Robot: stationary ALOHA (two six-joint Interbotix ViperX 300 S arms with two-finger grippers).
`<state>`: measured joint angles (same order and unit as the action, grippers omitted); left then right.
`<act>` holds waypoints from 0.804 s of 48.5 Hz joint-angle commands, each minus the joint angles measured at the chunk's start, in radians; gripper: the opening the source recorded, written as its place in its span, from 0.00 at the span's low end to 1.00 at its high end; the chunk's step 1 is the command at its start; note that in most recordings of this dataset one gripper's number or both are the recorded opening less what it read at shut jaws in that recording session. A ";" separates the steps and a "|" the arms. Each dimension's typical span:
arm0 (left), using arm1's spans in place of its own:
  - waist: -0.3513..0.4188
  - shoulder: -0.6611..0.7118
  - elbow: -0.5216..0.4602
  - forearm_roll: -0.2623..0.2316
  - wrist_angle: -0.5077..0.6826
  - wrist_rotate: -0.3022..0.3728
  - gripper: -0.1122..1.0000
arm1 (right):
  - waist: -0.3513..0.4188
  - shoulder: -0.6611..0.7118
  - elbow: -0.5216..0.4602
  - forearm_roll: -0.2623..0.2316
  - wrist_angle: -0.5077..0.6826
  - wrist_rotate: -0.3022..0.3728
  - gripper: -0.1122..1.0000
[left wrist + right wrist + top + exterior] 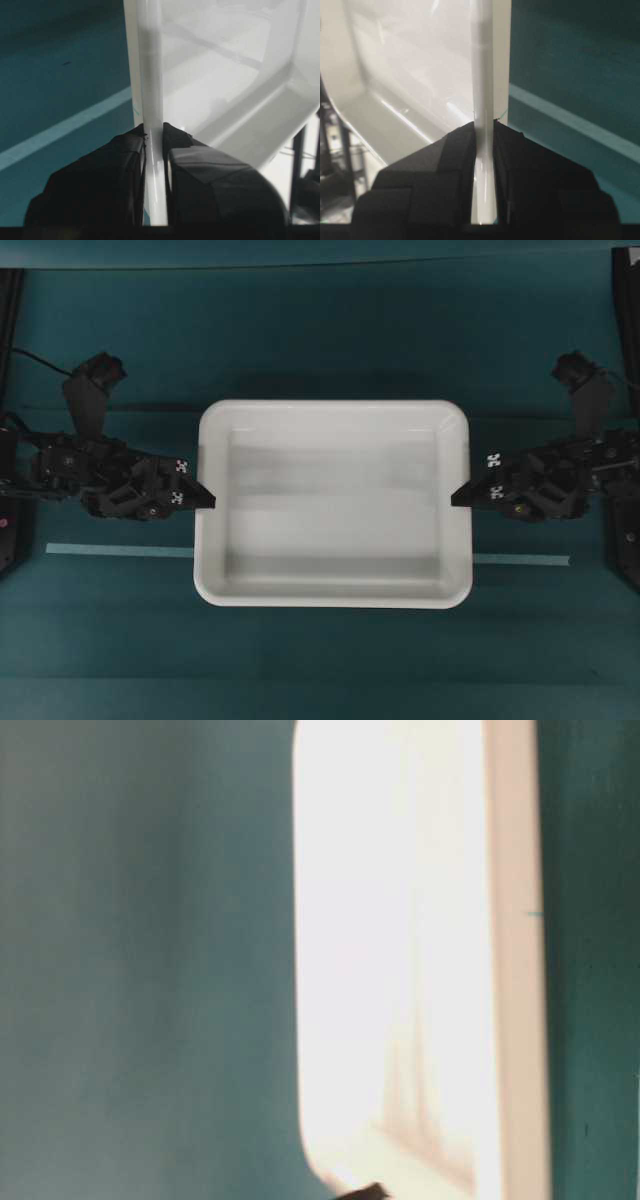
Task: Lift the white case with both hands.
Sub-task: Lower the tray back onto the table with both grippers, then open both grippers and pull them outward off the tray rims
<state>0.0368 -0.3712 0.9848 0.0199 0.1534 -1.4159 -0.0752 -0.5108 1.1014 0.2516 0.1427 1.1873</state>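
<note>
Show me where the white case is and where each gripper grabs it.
white case (335,505): overhead view, on its flat inside floor.
left gripper (207,498): overhead view, fingertips at the case's left rim.
right gripper (459,496): overhead view, fingertips at the case's right rim.

From above, the white case (333,504) sits in the middle of my teal worktop (330,330), its long sides running across the view, its plain inside bare. My left tool (205,497) meets the case's left rim about halfway along that short side, its pointed tips pinched together on the edge. My right tool (460,495) does the same on the opposite rim. A pale tape strip (120,551) shows on either side of the case, near its lower edge.
</note>
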 commanded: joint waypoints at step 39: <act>-0.006 0.221 0.060 0.002 -0.067 0.005 0.15 | 0.021 0.304 0.014 0.000 -0.103 -0.015 0.19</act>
<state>0.0322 -0.1841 1.0201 0.0199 0.0736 -1.4143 -0.0506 -0.2424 1.0999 0.2516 0.0291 1.1766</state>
